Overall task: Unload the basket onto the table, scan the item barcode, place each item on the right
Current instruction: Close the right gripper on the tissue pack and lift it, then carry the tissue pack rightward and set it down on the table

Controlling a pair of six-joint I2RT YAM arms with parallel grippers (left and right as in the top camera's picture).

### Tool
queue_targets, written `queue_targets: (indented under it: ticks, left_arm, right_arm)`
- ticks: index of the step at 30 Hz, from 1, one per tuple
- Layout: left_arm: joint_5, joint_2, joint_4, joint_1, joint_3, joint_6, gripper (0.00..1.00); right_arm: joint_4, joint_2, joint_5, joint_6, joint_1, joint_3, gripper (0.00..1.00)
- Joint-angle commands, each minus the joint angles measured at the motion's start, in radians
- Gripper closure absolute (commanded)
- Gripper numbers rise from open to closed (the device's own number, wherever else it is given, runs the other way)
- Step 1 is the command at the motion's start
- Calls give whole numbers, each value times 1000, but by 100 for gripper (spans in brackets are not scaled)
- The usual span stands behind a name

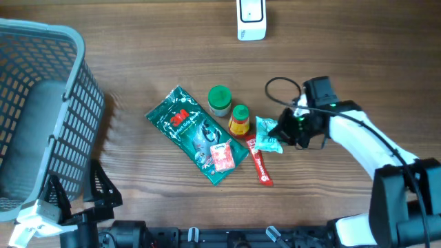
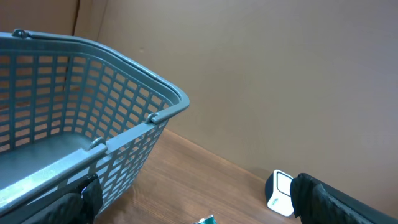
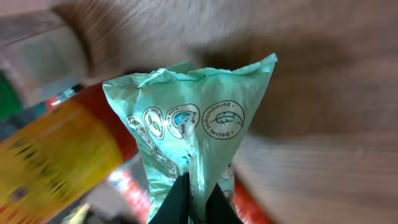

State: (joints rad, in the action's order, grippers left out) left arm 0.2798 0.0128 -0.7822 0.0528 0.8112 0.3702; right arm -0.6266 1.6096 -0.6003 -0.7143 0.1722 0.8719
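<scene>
Pouch (image 3: 186,118) of crinkled mint-green film, pinched in right gripper (image 3: 198,200); left gripper (image 1: 79,191) spread wide

Reads "3M" in red on the dark green packet (image 1: 196,134). Reads "tested" inside a round feather seal on the pale green pouch (image 3: 193,134). Elsewhere too small or blurred.

Brown wood-grain tabletop (image 1: 138,41), plain tan wall (image 2: 280,74) behind
</scene>
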Motion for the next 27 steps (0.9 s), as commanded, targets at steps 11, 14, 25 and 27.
queue_targets:
  ticks: [11,14,25,27]
  left_arm:
    - [10,-8,2,5,-2,4,0]
    - [10,-8,2,5,-2,4,0]
    - [10,-8,2,5,-2,5,0]
    - [10,-8,2,5,-2,5,0]
  right_arm:
    - [-105,-32,-841,-361,-39,-7,96]
    - [-103,-32,-980,-361,-39,-7,96]
    - [-64,-32,-969,-1060,-39,-7,96]
    - [-40,-32,-969,-1130,-39,-7,96]
